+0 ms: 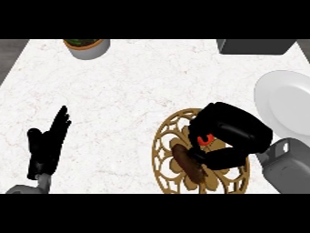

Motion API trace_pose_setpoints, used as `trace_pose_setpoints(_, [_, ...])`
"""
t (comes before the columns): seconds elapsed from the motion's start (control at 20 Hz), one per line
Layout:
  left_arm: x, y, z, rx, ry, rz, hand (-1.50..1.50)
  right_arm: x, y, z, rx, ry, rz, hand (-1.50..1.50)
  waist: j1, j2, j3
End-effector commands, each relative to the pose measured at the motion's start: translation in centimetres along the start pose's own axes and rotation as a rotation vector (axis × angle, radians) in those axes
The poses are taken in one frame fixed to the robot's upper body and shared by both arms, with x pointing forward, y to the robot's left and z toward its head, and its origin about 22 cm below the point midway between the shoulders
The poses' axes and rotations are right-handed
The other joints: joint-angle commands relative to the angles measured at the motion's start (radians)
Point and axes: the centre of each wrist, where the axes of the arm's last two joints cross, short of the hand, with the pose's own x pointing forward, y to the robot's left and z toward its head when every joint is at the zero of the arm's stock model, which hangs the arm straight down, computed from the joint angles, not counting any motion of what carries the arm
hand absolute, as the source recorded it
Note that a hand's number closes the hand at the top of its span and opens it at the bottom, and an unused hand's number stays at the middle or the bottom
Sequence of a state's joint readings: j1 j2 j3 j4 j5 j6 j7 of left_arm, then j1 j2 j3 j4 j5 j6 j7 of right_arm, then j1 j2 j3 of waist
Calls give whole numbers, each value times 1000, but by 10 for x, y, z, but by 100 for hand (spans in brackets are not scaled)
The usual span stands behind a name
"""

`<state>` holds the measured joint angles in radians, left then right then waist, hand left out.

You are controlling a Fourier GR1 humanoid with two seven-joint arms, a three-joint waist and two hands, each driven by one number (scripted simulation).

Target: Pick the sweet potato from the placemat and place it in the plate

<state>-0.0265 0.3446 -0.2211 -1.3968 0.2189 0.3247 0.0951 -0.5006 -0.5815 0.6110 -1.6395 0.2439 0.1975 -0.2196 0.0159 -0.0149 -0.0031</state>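
The left hand point(47, 141) is resting at the near left, fingers straight. On the round openwork placemat point(167, 157), the sweet potato point(186, 164) is lying, the right hand point(227, 134) curling its fingers beside it. The white plate point(291, 107) is sitting at the right.

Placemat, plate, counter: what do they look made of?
Placemat: looks like wood or woven fibre, matte tan, with openwork cut-outs showing the counter through.
Plate: probably ceramic, plain white, smooth with soft shading at the rim.
Counter: looks like marble or similar stone, white with faint grey veining.
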Motion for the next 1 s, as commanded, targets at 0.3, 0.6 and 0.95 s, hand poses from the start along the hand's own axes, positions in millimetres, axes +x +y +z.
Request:
trace_pose_setpoints(0.3, [7,-17,1,-43,-11,-14,0,-40,43,-5,289,-108,-184,-150,9,19,3])
trace_pose_setpoints(0.6, [12,-18,-7,-19,5,-14,0,-4,27,-19,353,-105,252,-150,-15,12,2])
trace_pose_setpoints(0.95, [17,-5,-9,-20,3,-22,0,39,28,-59,540,17,483,-150,-9,13,2])
